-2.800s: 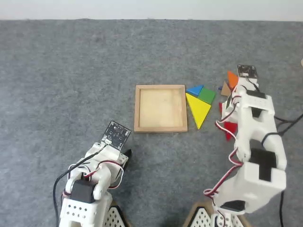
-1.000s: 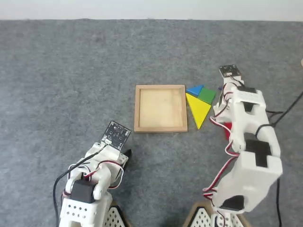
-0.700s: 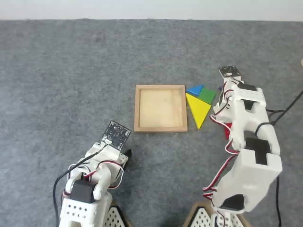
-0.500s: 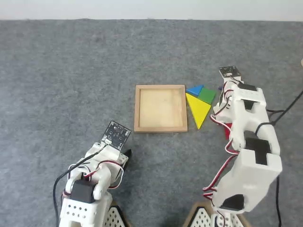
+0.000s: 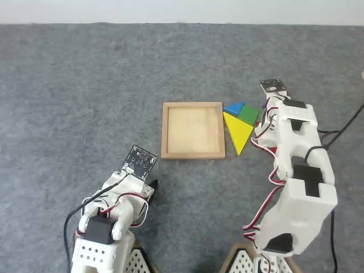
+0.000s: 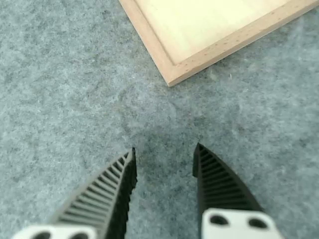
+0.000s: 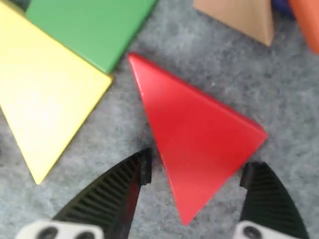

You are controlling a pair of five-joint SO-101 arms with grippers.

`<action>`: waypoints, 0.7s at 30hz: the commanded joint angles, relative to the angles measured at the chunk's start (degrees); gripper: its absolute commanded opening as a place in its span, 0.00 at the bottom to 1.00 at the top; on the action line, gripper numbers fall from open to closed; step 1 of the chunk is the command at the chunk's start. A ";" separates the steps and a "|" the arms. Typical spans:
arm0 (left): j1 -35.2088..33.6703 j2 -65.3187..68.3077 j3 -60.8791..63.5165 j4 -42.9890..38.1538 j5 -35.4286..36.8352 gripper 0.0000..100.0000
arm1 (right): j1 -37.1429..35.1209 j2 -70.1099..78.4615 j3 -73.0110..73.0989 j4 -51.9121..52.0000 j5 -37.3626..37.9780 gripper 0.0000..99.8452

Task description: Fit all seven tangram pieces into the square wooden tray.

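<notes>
The square wooden tray lies mid-table with nothing in it; one of its corners shows in the left wrist view. Just right of it lie a yellow triangle, a blue piece and a green piece. The right arm hangs over the pieces further right. My right gripper is open, its fingers on either side of a red triangle's lower corner. Around it lie the yellow triangle, green piece, a tan piece and an orange piece. My left gripper stands open over bare carpet near the tray corner.
Grey carpet covers the whole table. The left arm sits at the front left, short of the tray. A sliver of the red triangle shows beside the right arm.
The right arm has swung left towards the tray and now covers the orange and tan pieces in the high view. The left arm has stayed still.
</notes>
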 commanded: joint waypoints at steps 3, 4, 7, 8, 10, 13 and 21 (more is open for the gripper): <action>0.35 -1.14 -0.75 0.35 0.44 0.18 | 1.27 -0.84 -5.71 -1.45 1.49 0.31; 0.35 -1.14 -0.75 0.35 0.44 0.18 | 1.27 -0.84 -6.68 -1.54 2.90 0.31; 0.35 -1.14 -0.75 0.35 0.44 0.18 | 1.01 -0.84 -9.14 -1.36 5.01 0.31; 0.35 -1.14 -0.75 0.35 0.44 0.18 | 1.01 -0.84 -9.93 -1.45 5.10 0.31; 0.35 -1.14 -0.75 0.35 0.44 0.18 | 1.01 -0.75 -10.99 -1.45 5.45 0.31; 0.35 -1.14 -0.75 0.35 0.44 0.18 | 0.57 -0.75 -11.08 -1.45 7.12 0.31; 0.35 -1.14 -0.75 0.35 0.44 0.18 | 0.40 5.41 -11.96 -1.36 7.56 0.31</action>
